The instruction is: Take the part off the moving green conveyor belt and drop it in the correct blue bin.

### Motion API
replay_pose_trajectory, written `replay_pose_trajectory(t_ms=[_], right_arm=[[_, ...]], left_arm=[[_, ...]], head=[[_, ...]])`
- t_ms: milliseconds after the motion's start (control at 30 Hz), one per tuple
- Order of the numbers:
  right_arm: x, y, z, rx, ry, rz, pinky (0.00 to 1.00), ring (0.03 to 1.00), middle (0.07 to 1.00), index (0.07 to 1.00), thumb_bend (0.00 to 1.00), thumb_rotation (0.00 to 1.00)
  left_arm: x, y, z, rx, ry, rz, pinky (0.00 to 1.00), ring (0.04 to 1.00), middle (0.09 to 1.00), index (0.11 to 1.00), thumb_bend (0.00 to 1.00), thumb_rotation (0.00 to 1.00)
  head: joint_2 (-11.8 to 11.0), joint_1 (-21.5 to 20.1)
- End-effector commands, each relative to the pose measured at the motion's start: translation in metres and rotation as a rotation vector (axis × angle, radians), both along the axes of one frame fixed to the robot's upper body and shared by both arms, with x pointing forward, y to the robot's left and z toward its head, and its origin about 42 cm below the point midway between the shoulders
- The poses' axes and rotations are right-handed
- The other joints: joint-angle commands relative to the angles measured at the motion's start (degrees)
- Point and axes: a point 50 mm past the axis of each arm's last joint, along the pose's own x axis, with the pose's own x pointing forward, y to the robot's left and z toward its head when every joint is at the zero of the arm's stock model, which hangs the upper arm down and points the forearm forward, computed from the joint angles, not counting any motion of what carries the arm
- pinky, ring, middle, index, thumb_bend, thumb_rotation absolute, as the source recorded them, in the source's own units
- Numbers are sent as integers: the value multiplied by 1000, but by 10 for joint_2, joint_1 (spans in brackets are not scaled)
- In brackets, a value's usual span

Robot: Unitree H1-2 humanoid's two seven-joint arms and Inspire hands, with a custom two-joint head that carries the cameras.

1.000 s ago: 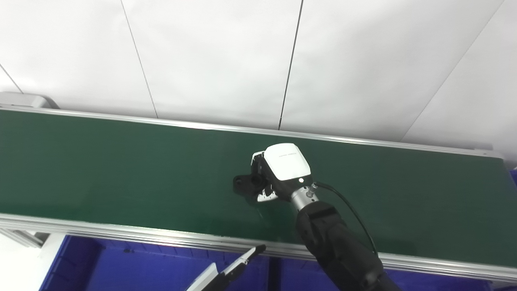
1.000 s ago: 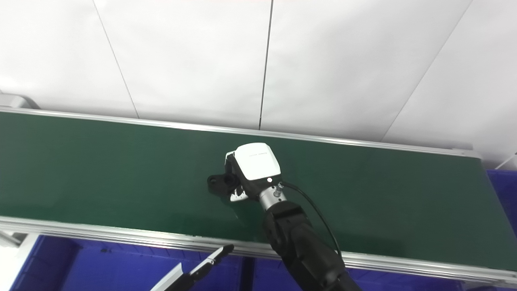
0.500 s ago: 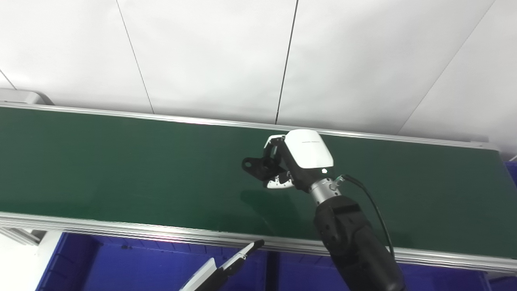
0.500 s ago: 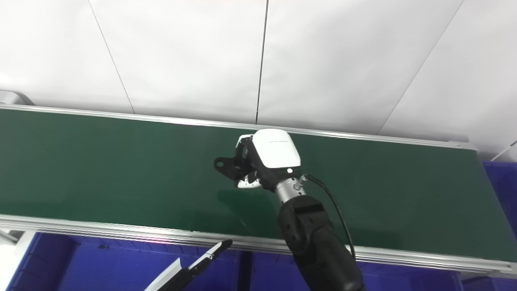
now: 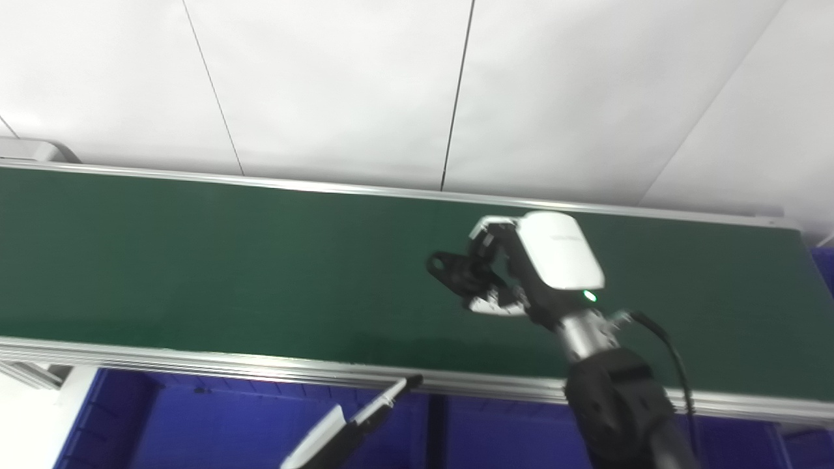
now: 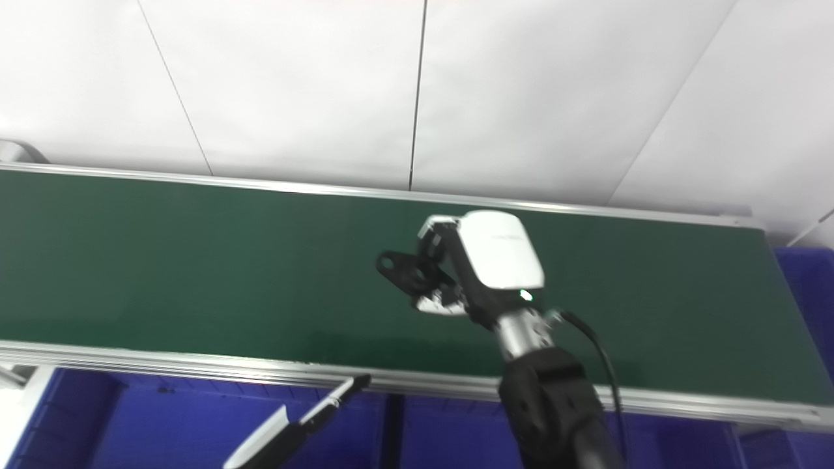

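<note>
My right hand (image 5: 521, 273) hangs above the green conveyor belt (image 5: 195, 260), right of its middle, shut on a black part (image 5: 456, 270). The part is a small dark bracket with a round hole at its left end; it sticks out leftward from the fingers, clear of the belt. The same black part (image 6: 405, 269) in the right hand (image 6: 475, 264) shows in the right eye view. Of my left hand only one thin finger (image 5: 384, 407) shows, at the bottom edge over the blue bin (image 5: 215, 430) in front of the belt. Whether that hand is open or shut is hidden.
A silver rail (image 5: 195, 361) runs along the belt's near edge, and another along the far edge. A dark divider (image 5: 438, 433) splits the blue bins below the belt. More blue bin (image 6: 805, 273) shows past the belt's right end. White wall panels stand behind.
My right hand has lifted the black part off the belt and carried it to the right. The camera has shifted slightly. The left hand's finger has stayed put.
</note>
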Motion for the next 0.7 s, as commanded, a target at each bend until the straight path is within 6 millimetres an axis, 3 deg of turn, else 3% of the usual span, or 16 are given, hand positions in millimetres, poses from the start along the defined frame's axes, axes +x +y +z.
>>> replay_pose_trajectory(t_ms=[0,233,367,500,667], right_arm=[[-22,-11,7,-3,-34,3,131,188,469,482,532,0],[-83,-32,-8,26,60,-32,116,169,470,480,529,0],[-107,-35,-19,10,134,-53,126,178,470,481,532,0],[-119,-33,-34,1,206,-73,190,227,470,481,532,0],[-118,-28,-62,0,220,-94,152,205,470,482,532,0]], left_arm=[[-1,1,8,-29,-11,8,998,1000,1000,1000,828,635],[2,9,13,-39,-6,15,1000,1000,1000,1000,825,629],[7,15,16,-44,0,16,1000,1000,1000,1000,831,634],[11,21,21,-41,-1,14,1000,1000,1000,1000,830,635],[13,26,29,-51,3,19,1000,1000,1000,1000,826,622]], head=[[7,-8],[25,-22],[41,-38],[56,-46],[79,-58]])
